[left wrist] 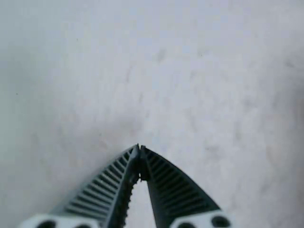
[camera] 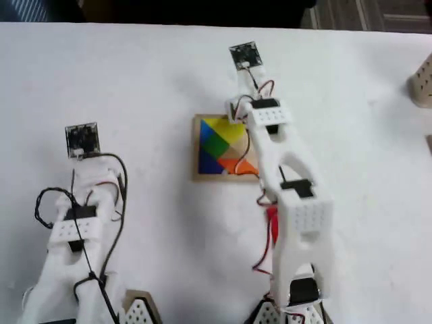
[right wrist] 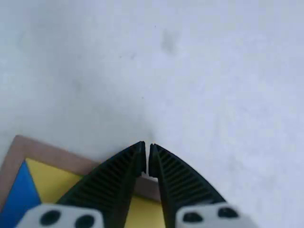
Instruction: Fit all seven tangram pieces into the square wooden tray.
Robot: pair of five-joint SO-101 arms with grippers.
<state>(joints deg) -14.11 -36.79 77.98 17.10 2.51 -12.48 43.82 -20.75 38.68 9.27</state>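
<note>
right hand point(right wrist: 147, 152) (closed) over wooden tray point(right wrist: 50, 153), colourful pieces point(camera: 217, 144)

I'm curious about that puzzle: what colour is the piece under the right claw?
Yellow tangram piece, clearest in the right wrist view.

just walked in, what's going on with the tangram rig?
Neither arm holds anything. The right tool is shut over one edge of the wooden tray, which has coloured tangram pieces in it; its arm hides part, so I can't count seven. The left tool is shut over the table, away from the tray.
</note>
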